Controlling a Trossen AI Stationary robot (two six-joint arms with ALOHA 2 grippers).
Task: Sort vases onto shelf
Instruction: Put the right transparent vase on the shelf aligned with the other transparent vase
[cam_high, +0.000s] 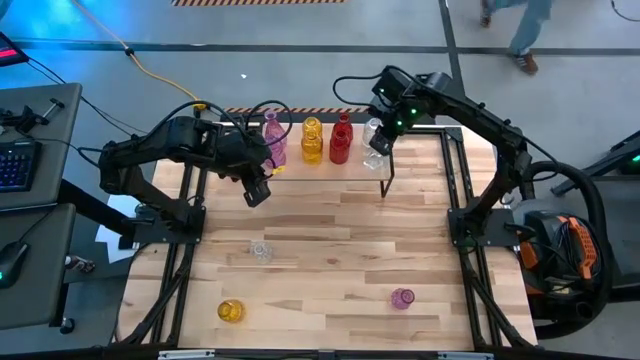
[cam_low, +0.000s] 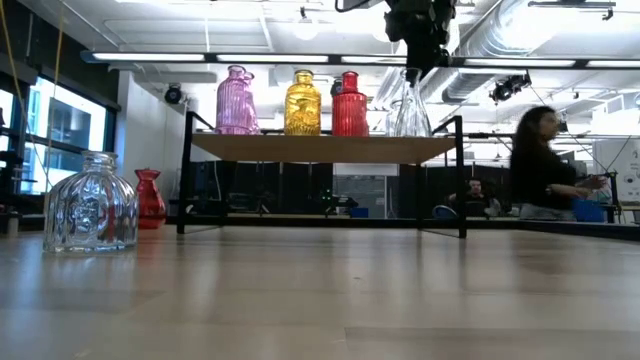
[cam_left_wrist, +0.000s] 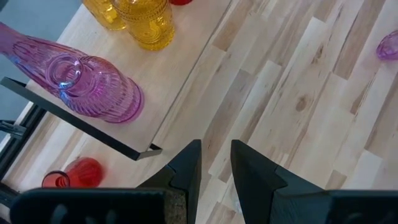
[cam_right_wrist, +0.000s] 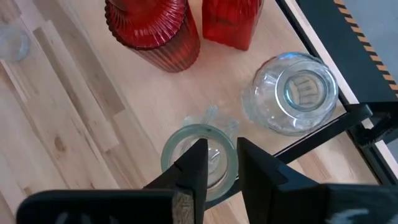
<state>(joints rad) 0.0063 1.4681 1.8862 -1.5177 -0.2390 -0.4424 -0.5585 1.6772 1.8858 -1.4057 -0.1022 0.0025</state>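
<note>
Eight glass vases (cam_high: 311, 140), two each of pink, amber, red and clear, are lined along the shelf (cam_high: 330, 171). A clear vase (cam_right_wrist: 200, 163) at the shelf's right edge is straddled by the narrowly parted right gripper (cam_right_wrist: 217, 163). The left gripper (cam_high: 258, 193), narrowly parted and empty, is held over bare tabletop (cam_high: 330, 270).

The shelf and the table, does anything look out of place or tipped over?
Nothing is tipped or spilled. The shelf holds upright vases in a row. Four vases are unsorted on the table: a clear one, a yellow one, a pink one and a red one.
</note>
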